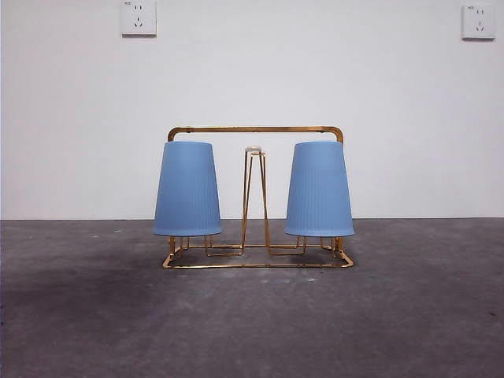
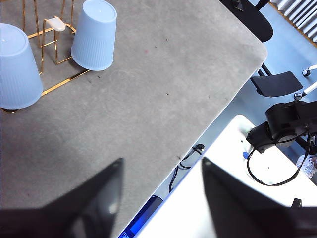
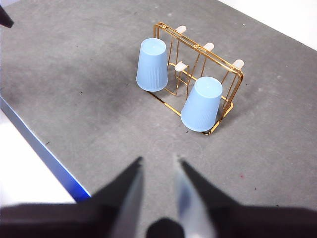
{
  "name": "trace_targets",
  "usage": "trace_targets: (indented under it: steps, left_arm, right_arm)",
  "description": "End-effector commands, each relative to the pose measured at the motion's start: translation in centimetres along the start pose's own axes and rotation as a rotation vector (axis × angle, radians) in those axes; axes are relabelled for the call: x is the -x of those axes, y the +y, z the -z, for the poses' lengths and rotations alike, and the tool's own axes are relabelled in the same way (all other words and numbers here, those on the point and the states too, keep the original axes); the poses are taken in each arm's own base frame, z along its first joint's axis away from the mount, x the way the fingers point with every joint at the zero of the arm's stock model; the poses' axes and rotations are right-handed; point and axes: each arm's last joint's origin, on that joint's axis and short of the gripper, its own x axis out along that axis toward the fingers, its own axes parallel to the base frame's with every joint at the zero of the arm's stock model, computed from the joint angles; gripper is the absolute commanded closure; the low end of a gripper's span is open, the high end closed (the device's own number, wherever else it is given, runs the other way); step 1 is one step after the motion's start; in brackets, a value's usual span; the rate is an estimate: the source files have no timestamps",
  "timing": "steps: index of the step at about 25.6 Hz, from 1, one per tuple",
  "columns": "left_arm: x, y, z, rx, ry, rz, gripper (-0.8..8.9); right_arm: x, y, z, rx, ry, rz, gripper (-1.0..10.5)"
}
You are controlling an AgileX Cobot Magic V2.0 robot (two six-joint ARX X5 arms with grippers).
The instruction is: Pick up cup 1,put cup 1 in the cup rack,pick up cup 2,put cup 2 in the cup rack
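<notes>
From my station I see the left gripper (image 2: pixel 161 198) closest to its camera, its two dark jaws spread wide with nothing between them, held over the near edge of the grey surface (image 2: pixel 148 99). Beyond and off to one side of that gripper stand two blue cups, the nearer cup (image 2: pixel 17 67) and the farther cup (image 2: pixel 95 34), both upside down on the gold cup rack (image 2: pixel 49 29).

The right gripper (image 3: pixel 158 191) is also empty, its jaws parted by a narrow gap. It hangs high above the surface, well apart from the rack, which sits ahead of it. From there I count one cup (image 3: pixel 152 64) on the end of the rack nearer the blue-edged side of the surface and another (image 3: pixel 202 104) on the opposite end, each inverted over a prong. Bare prongs with pale tips (image 3: pixel 208 47) stand between and behind them.

In the front view neither arm shows. The cup rack (image 1: pixel 256 130) stands on the surface with a cup (image 1: pixel 187 189) mouth down at each end (image 1: pixel 319 189), a bare prong (image 1: pixel 253 197) in the middle. Farthest back is a white wall with two sockets (image 1: pixel 138 17).
</notes>
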Motion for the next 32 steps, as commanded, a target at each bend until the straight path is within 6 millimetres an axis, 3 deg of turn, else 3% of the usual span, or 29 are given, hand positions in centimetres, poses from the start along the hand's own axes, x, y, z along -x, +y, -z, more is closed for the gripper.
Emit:
trace_targets:
  steps: [1, 26, 32]
  left_arm:
    - [0.0, 0.0, 0.2, 0.008, 0.0, 0.004, 8.22]
    - [-1.0, 0.5, -0.4, 0.016, 0.027, 0.0, 8.16]
    - [-1.8, 1.0, -1.3, -0.088, -0.012, -0.085, 8.16]
  right_arm:
    - [-0.1, 0.0, 0.2, -0.011, 0.026, -0.003, 9.6]
    - [-0.1, 0.0, 0.2, -0.011, 0.026, -0.002, 9.5]
    - [-0.1, 0.0, 0.2, -0.011, 0.026, -0.002, 9.5]
